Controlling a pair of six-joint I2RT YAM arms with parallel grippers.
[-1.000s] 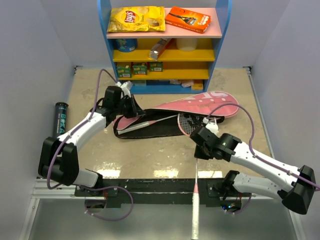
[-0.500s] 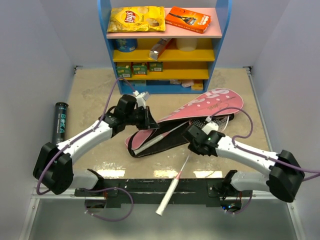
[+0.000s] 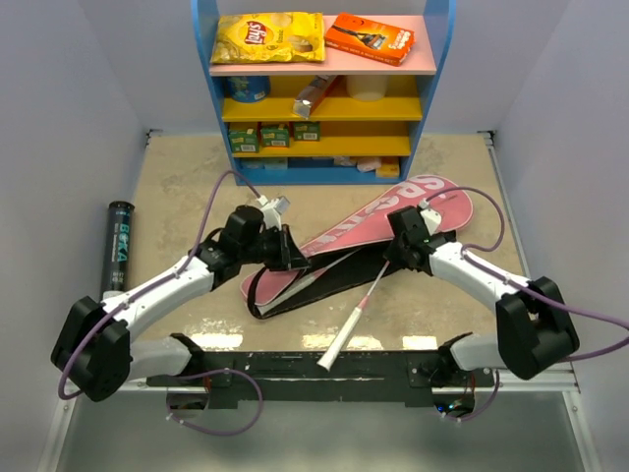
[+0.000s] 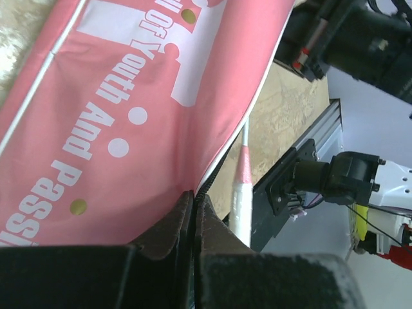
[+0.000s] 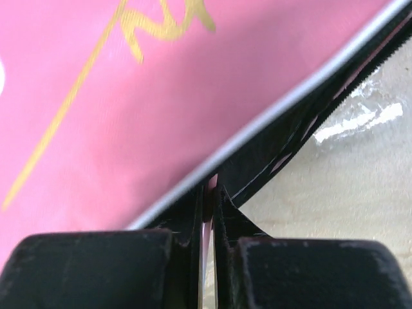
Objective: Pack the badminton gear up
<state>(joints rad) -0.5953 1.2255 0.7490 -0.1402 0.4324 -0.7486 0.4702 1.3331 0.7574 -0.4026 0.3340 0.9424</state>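
Packing is about midway. The bag lies slantwise in the middle of the worktop, its mouth toward the near edge. The left gripper has its jaws pressed together on the bag's black rim. The right gripper pinches, I judge, the racket, whose head is inside while its handle juts toward the near edge. The tube lies unpacked at the left edge, and no shuttlecock shows.

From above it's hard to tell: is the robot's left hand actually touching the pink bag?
Touching. The left wrist view shows the left hand shut on the edge of the pink bag, with the fabric pinched in its grip.
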